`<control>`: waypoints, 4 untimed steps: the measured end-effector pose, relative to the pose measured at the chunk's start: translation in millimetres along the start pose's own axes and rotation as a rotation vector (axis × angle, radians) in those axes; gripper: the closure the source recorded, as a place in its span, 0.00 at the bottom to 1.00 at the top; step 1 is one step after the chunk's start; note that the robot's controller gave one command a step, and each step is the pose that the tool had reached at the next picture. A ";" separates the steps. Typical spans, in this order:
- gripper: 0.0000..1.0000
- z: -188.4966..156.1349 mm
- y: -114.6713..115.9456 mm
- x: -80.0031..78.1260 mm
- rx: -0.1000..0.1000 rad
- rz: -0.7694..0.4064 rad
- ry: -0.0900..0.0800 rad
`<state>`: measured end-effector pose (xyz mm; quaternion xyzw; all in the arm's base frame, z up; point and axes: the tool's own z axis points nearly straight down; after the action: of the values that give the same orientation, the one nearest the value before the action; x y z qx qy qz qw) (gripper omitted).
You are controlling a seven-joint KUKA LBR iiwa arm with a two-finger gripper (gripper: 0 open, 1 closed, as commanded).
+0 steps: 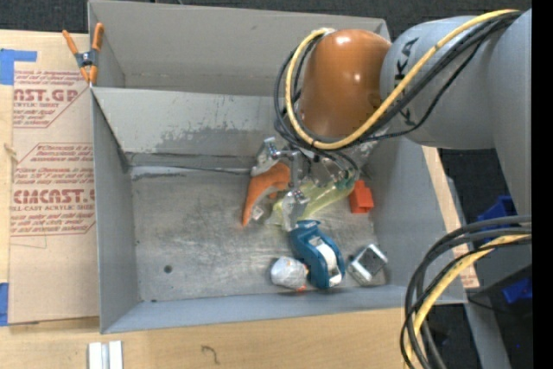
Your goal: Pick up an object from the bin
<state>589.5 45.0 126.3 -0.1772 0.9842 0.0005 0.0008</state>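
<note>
bin (186,225): grey metal; floor bare on the left, things gathered in the near right part.
arm (471,78): in from the right, bent down over the right middle of the bin.
orange cover (341,82): round, on the wrist, ringed by yellow and black cables (415,78).
gripper (292,177): under the orange cover, low among the things; spread or pressed together, cannot tell.
orange piece (259,190): long and curved like a carrot, just left of the gripper, slanting toward the near left; touching it or only beside it, cannot tell.
yellow-green piece (318,201): pale and clear, just right of the gripper.
red block (360,198): small, right of the yellow-green piece, close to the right wall.
blue thing (313,257): rounded with a white patch, nearer than the gripper.
silver ball (288,273): crumpled, against the blue thing's left side.
metal clip (369,264): shiny, just right of the blue thing.
</note>
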 end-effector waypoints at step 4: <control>1.00 43.4 -1.3 -13.5 0.006 -0.119 -0.041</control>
<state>602.7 48.6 82.9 -0.2352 0.9717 0.0011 0.0214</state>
